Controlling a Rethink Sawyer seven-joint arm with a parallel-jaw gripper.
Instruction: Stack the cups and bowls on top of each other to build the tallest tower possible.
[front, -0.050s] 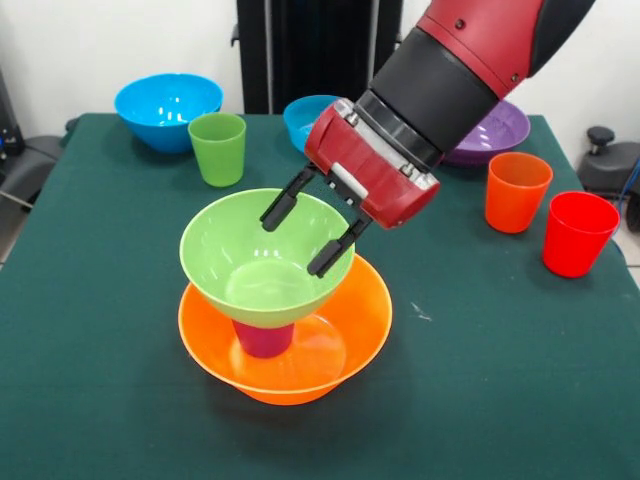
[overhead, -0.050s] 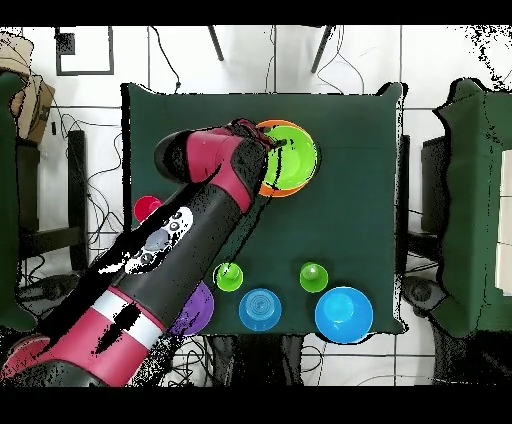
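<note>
While grn bowl (front, -0.050s: 258, 262) tops tower, open jaws are at its right rim.

We have two cameras. The front one sits low and close across the table (front, -0.050s: 90, 400), facing the arm, angled down, so the near table edge is cut off. The overhead one looks straight down from well above and takes in the whole table (overhead, -0.050s: 370, 150) plus surrounding floor. Both share the green bowl (front, -0.050s: 262, 252) (overhead, -0.050s: 292, 155) on the orange bowl (front, -0.050s: 290, 345); overhead, the orange rim (overhead, -0.050s: 268, 187) is, as far as we can tell, mostly visible.
</note>
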